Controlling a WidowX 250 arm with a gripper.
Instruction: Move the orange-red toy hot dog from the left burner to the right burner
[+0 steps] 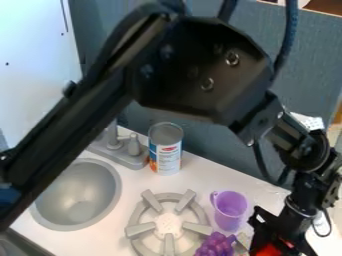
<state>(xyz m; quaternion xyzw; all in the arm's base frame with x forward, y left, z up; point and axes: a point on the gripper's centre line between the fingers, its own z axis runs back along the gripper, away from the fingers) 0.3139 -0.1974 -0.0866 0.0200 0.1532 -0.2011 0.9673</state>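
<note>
At the lower right, the black gripper (280, 232) hangs low over the counter, close to its right side. A red thing (269, 250) shows right by the gripper at the bottom edge, partly hidden by it; whether it is held cannot be made out. Just left of the gripper stands a purple cup (230, 212) with its handle on the left. Below the cup lies a bunch of purple toy grapes (215, 245), cut by the bottom edge, beside the grey stove burner (167, 227).
An open-topped can (165, 150) with a white and blue label stands at the back, next to the grey faucet (123, 149). A round grey sink (77, 195) is at the left. A grey-blue wall (210, 145) rises behind the counter.
</note>
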